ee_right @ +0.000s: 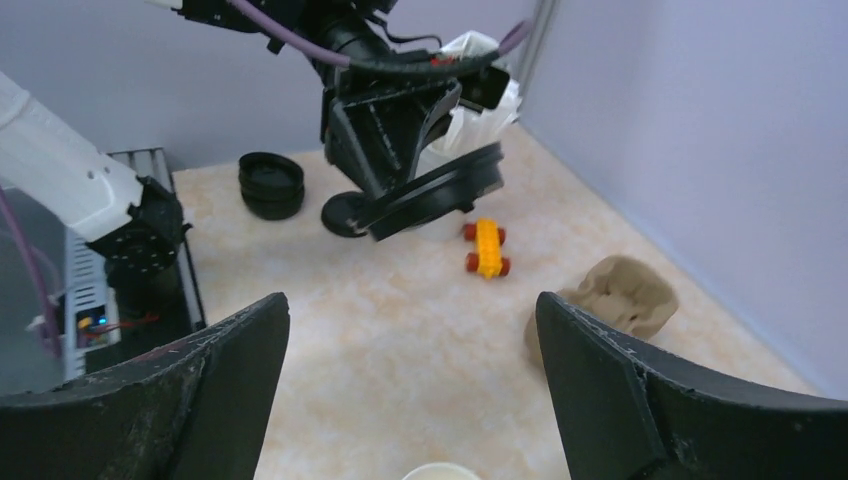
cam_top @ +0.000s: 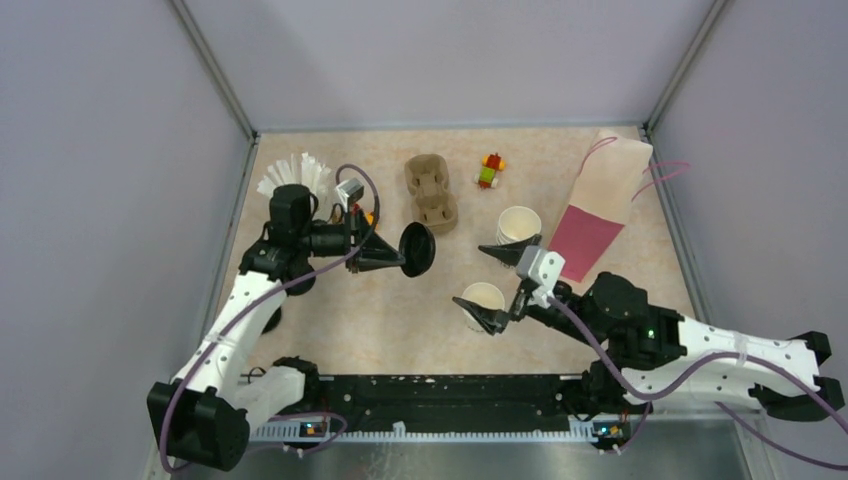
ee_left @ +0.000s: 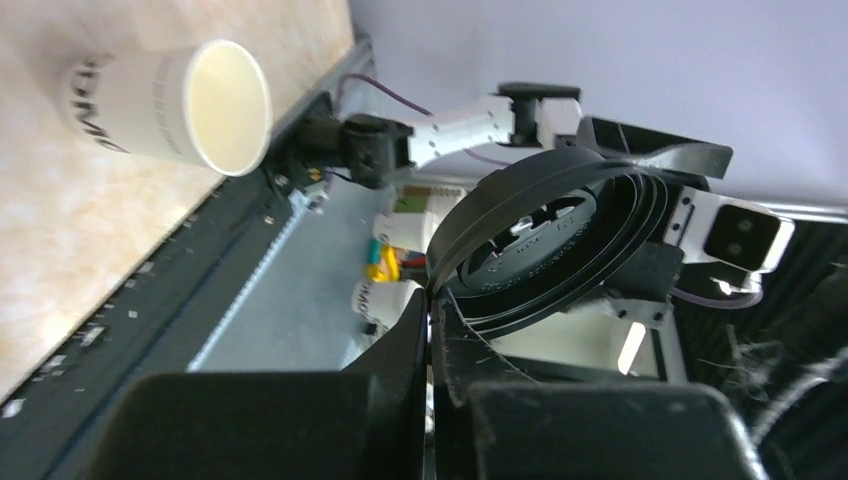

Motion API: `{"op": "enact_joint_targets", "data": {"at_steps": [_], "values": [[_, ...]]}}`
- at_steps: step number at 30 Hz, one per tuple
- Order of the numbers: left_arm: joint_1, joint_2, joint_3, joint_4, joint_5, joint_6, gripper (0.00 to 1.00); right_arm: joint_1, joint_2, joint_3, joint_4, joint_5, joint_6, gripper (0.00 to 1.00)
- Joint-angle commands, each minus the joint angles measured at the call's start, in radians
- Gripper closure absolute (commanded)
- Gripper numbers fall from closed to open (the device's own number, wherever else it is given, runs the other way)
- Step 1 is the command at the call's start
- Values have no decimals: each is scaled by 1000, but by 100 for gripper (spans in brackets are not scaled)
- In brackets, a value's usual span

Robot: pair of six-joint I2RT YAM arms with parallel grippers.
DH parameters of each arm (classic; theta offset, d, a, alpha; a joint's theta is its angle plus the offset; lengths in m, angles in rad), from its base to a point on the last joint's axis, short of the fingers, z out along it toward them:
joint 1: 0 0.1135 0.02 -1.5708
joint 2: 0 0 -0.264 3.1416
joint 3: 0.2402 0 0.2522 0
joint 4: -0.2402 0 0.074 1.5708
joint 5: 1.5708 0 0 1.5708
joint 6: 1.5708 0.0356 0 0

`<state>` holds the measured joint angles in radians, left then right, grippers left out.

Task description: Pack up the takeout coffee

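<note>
Your right pincer point(ee_right: 410, 305) stands wide. The near cup point(cam_top: 483, 297) sits upright on the table, well below its fingers, open and empty, and I see no finger pressing it. Just beyond that cup stands the second cup point(cam_top: 518, 225), also empty and without a cover. Across from the right pincer, your left pincer point(cam_top: 392, 257) is closed on the rim of a black lid point(cam_top: 416, 248). It holds the lid on edge, I judge so that it can be turned down onto a cup. Behind the lid, both holes of the pulp tray point(cam_top: 431, 190) are empty.

Cup tray point(cam_top: 431, 193) left of toy point(cam_top: 490, 171), bag point(cam_top: 603, 205) right of far cup point(cam_top: 519, 224)
</note>
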<state>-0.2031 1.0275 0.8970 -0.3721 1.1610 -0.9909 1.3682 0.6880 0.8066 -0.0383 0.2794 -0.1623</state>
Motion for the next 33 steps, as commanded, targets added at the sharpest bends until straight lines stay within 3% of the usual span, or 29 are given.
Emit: {"op": "enact_joint_targets", "data": {"at_steps": [1,8,14,22,33], "values": [[-49,-31,-22,209,130,-134,100,-1,26,16,116,-50,-257,8],[-159,-11,6,305,145,-215,100,-46,85,57,133,-225,-340,7],[-223,2,29,407,124,-296,100,-60,97,29,269,-221,-406,6],[-237,-1,14,497,96,-379,100,-61,156,77,281,-287,-489,7],[-249,4,-7,578,72,-446,100,-68,167,72,304,-311,-495,26]]}}
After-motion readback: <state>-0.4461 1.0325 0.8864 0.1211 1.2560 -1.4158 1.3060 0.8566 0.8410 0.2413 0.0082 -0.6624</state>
